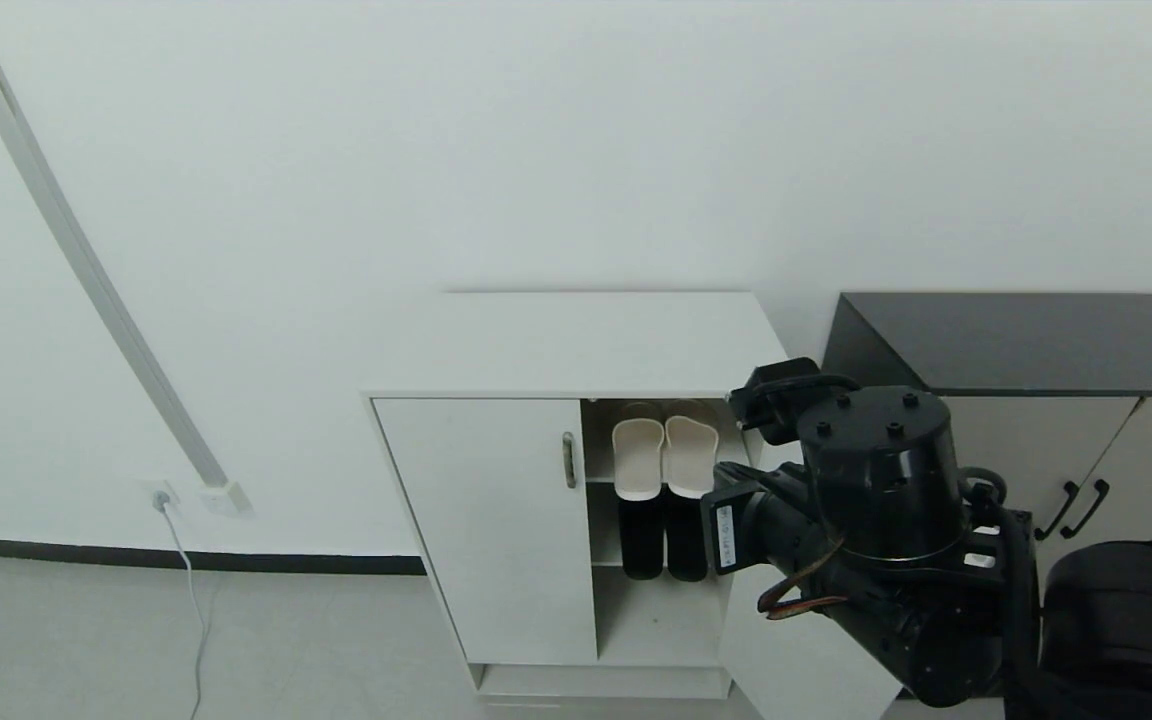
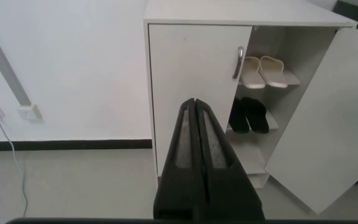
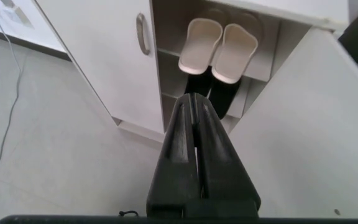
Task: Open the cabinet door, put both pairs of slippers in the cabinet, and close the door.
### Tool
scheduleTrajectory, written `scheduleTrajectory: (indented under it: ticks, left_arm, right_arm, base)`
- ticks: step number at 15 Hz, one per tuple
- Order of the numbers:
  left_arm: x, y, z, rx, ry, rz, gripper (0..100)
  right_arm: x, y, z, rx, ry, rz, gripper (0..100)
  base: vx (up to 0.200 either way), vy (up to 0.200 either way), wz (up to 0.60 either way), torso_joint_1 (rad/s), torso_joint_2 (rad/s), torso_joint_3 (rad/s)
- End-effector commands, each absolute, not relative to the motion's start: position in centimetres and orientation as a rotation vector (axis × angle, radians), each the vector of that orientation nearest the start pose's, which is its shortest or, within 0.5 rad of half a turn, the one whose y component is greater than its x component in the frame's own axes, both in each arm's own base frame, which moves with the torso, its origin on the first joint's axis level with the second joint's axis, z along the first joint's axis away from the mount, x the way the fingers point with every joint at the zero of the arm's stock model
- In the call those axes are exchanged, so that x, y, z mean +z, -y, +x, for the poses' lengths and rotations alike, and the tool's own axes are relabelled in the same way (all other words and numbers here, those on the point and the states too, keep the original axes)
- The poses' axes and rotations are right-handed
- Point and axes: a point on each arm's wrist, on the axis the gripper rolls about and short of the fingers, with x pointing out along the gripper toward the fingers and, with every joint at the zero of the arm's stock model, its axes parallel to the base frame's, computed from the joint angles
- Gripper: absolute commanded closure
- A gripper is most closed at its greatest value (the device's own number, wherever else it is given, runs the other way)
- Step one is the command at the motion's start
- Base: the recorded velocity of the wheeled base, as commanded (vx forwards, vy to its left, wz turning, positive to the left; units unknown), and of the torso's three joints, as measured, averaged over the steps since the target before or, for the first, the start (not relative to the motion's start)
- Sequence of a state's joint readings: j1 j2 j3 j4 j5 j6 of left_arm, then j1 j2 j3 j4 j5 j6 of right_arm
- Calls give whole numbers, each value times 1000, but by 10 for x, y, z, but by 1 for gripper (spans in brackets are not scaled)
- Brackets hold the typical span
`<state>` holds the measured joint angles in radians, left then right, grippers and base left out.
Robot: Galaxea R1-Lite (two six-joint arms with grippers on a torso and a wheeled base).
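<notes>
The white cabinet (image 1: pixel 576 340) stands against the wall with its left door (image 1: pixel 486 520) closed and its right door (image 2: pixel 340 112) swung open. A white pair of slippers (image 1: pixel 664 455) lies on the upper shelf, toes pointing in. Below it, a black pair of slippers (image 1: pixel 664 540) sits on the middle shelf. My right gripper (image 3: pixel 194 96) is shut and empty, held in front of the open compartment well back from the black pair (image 3: pixel 225 93). My left gripper (image 2: pixel 194 101) is shut and empty, hanging back from the closed door and its handle (image 2: pixel 239 62).
A dark-topped cabinet (image 1: pixel 1026 340) with black handles adjoins on the right. A wall socket (image 1: pixel 161 495) with a cable trailing to the floor and a slanted wall conduit (image 1: pixel 76 250) are on the left. Bare tiled floor (image 1: pixel 186 640) lies before the white cabinet.
</notes>
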<state>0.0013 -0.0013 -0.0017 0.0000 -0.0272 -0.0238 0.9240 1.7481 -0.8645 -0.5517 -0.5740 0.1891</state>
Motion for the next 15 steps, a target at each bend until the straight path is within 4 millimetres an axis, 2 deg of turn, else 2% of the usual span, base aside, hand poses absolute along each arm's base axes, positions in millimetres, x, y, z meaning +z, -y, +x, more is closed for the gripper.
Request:
scheduleTrajectory:
  ticks: [1,7,13,15]
  left_arm:
    - [76,1,-23,-26,1,-25,100]
    - [76,1,-23,-26,1,-25,100]
    - [76,1,-23,-26,1,-25,100]
    - [76,1,-23,-25,1,-25,100]
  right_arm:
    - [176,-243,201,315,-275,-40,100]
    - [173,-241,200,315,-283,-60,100]
    - [172,-242,200,317,-284,-60,100]
    - [172,-241,201,315,-284,-59,100]
  base:
    - [0,0,0,246,-544,-300]
    - [0,0,0,31,-72,-37]
    - [0,0,-600,4,0,-2]
    - [0,0,0,0,0,0]
